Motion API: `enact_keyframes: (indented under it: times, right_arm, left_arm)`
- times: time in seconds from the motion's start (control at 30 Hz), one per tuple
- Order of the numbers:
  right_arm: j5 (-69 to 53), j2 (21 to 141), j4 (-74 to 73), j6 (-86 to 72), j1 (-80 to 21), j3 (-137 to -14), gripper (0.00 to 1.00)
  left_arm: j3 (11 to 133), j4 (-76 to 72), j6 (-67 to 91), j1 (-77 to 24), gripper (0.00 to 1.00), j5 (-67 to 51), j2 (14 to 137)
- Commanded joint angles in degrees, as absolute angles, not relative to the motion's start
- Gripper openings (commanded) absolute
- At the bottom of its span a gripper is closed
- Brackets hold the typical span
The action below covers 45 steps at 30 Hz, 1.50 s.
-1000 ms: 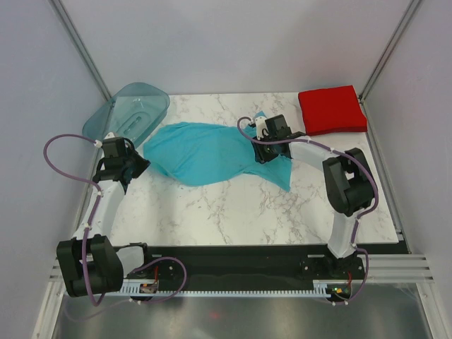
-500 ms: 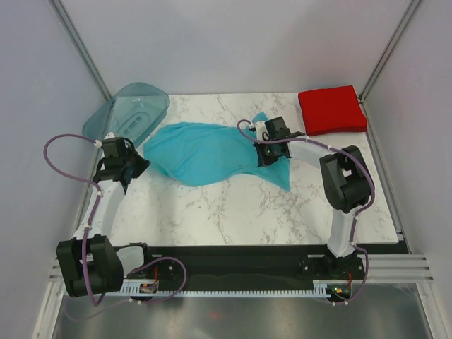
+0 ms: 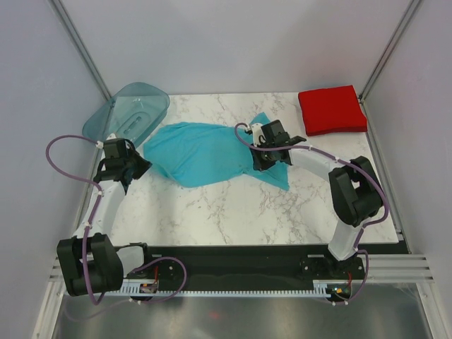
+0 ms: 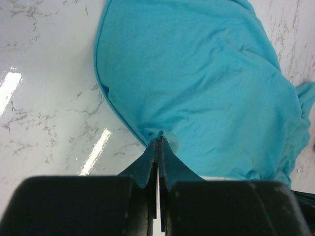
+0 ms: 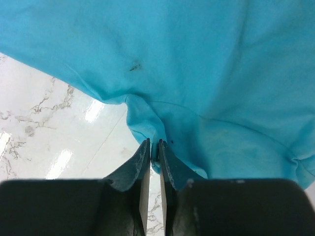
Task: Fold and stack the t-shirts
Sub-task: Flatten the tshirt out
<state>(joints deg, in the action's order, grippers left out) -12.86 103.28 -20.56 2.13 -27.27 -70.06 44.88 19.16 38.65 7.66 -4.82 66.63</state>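
Note:
The turquoise t-shirt [image 3: 205, 152] lies bunched across the middle of the marble table. My left gripper [image 3: 143, 164] is shut on its left hem corner; the left wrist view shows the cloth [image 4: 206, 83] pinched between the closed tips [image 4: 158, 141]. My right gripper [image 3: 263, 164] is shut on a fold at the shirt's right part; the right wrist view shows cloth [image 5: 197, 59] caught between the tips [image 5: 153, 145]. The red t-shirt [image 3: 332, 109] sits as a folded square at the far right corner, apart from both grippers.
A translucent teal plastic tray [image 3: 131, 113] leans at the far left corner, just behind my left gripper. Grey walls and metal frame posts [image 3: 81, 49] close in the table on three sides. The table's near edge [image 3: 247, 246] runs before the arm bases.
My right gripper has moved a little nearer and closed on the shirt's right part. The left gripper has barely moved.

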Motion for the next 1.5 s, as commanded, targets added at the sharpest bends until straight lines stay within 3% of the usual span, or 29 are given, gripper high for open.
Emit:
enact_keyframes:
  times: [0.0,0.1,0.3,0.47,0.57,0.67,0.77,0.93,1.1,1.47]
  right_arm:
    - [-11.6,102.39,-19.78,2.02,-27.6,-70.05,0.2]
    - [-11.78,102.22,-19.86,1.85,-27.86,-70.22,0.17]
    - [-11.95,100.29,-20.74,0.44,-30.4,-69.52,0.0]
    - [-8.02,99.58,-21.71,-10.35,-37.51,-66.9,0.0]
    - [-4.41,98.09,-21.44,-16.51,-41.73,-63.21,0.04]
    - [-1.68,95.03,-21.44,-20.82,-42.8,-59.69,0.3]
    - [3.13,90.29,-22.49,-23.89,-42.8,-57.75,0.36]
    - [12.91,84.73,-24.61,-30.31,-38.77,-55.29,0.36]
    - [11.78,80.96,-25.05,-39.35,-29.45,-49.5,0.3]
    - [14.51,79.54,-25.58,-51.23,-26.81,-44.82,0.32]
  left_arm:
    - [43.95,17.14,39.46,7.73,0.02,-5.54,65.04]
    - [43.6,17.14,39.38,7.82,0.02,-5.45,64.6]
    - [43.33,17.23,39.38,7.73,0.02,-5.45,64.51]
    - [43.24,17.23,39.38,7.74,0.02,-5.1,64.77]
    - [43.24,17.23,39.29,7.74,0.02,-5.18,65.13]
    - [43.24,17.23,38.94,7.74,0.02,-5.19,64.95]
    - [43.24,17.23,38.85,7.73,0.02,-5.27,65.21]
    - [43.24,17.31,39.02,7.65,0.02,-5.8,65.83]
    - [43.42,17.14,38.85,7.65,0.02,-6.06,65.66]
    - [44.12,17.05,38.94,7.65,0.02,-6.68,65.92]
